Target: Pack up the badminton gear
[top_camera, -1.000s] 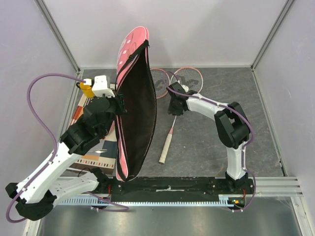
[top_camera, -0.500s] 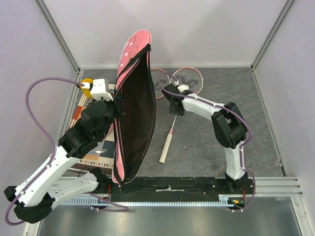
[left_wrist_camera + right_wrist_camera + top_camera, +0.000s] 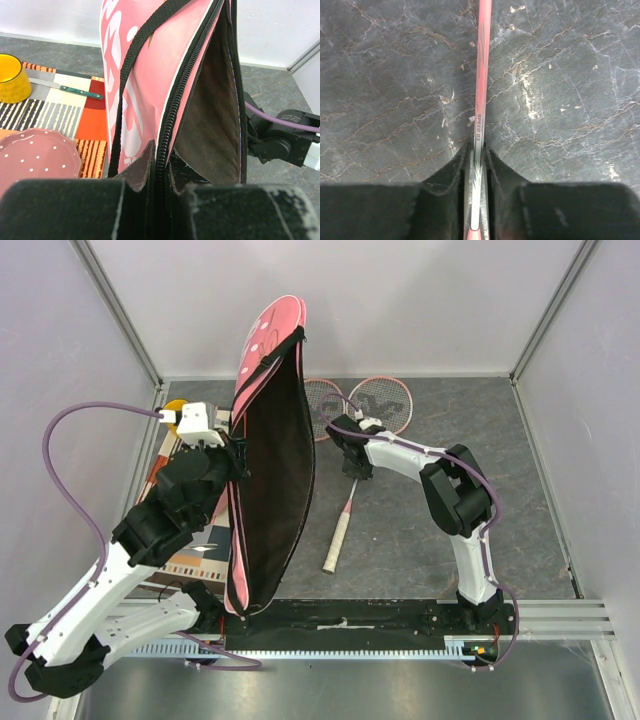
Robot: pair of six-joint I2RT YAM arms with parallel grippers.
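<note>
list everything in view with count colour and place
pink zip-up racket bag: 1, pink with black lining, upright and open, left of centre
pink-framed badminton rackets: 2, pink, heads side by side, far middle
striped mat: 1, orange, black and white, left of the bag
yellow mug: 1, yellow, far left by the mat
teal-handled knife: 1, teal, on the mat
pink white-dotted dish: 1, pink, on the mat
dark grey stone-look table: 1, grey
left hand: 1, black, shut on the bag's zipper edge
right hand: 1, black, shut on a racket shaft
</note>
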